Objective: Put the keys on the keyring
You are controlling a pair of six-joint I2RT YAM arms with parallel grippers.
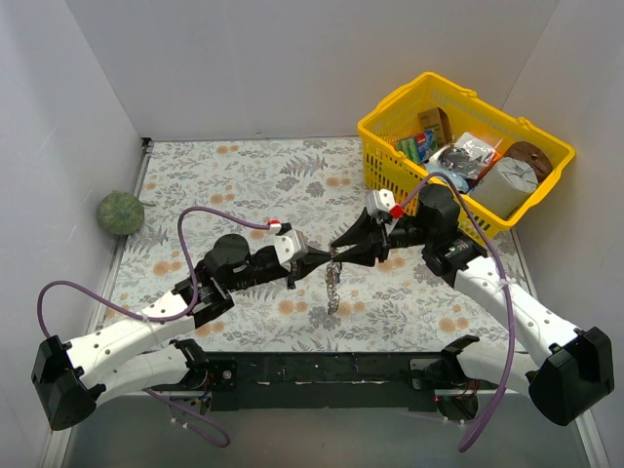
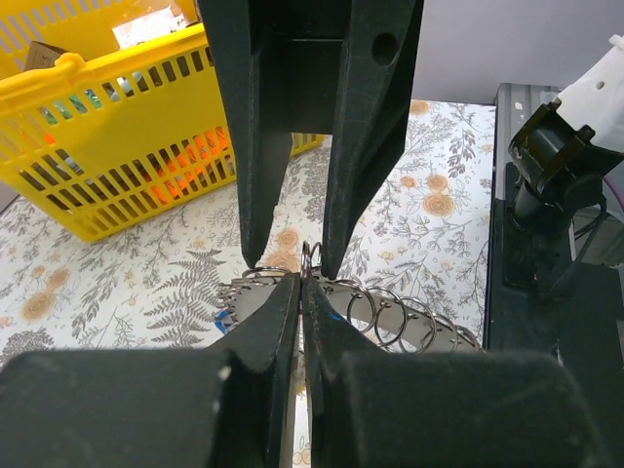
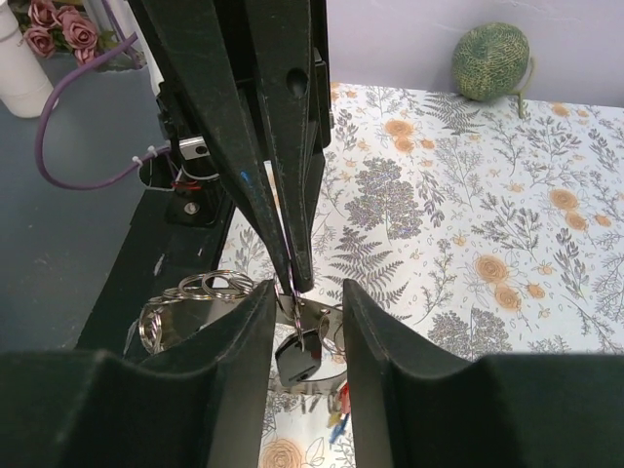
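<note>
Left tool [image 2: 300,289] clenched on keyring [image 1: 333,289], which hangs edge-on beneath. Right tool [image 3: 310,314] straddles its top from opposite; grip unclear.

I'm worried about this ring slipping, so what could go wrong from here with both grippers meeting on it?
The left gripper pinches only the thin rim of the keyring, so the ring may twist or slip free. The right gripper, its jaws apart, sits right against the left one; closing could knock it or miss the ring.
</note>
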